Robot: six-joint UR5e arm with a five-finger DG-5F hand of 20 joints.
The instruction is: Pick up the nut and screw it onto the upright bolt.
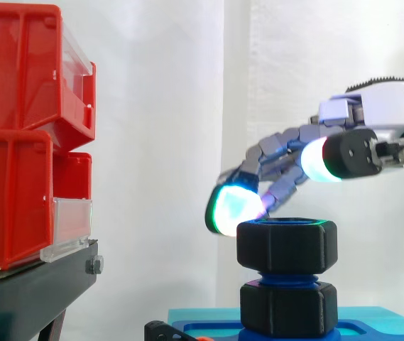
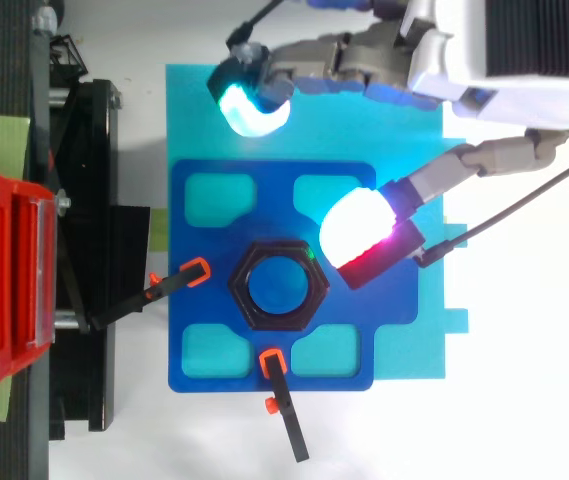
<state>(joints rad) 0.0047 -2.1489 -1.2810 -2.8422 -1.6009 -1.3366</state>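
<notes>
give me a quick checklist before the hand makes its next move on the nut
1. Nut on the blue bolt: ok, it sits above the lower black nut.
2. Nut level: ok in the side view.
3. Hand gripping the nut: not ok. Its fingers are spread, with one pad beside the nut and another well off it.
4. Threads engaged: cannot tell.
5. Clamps on the blue plate: ok, both tips rest on it.
</notes>
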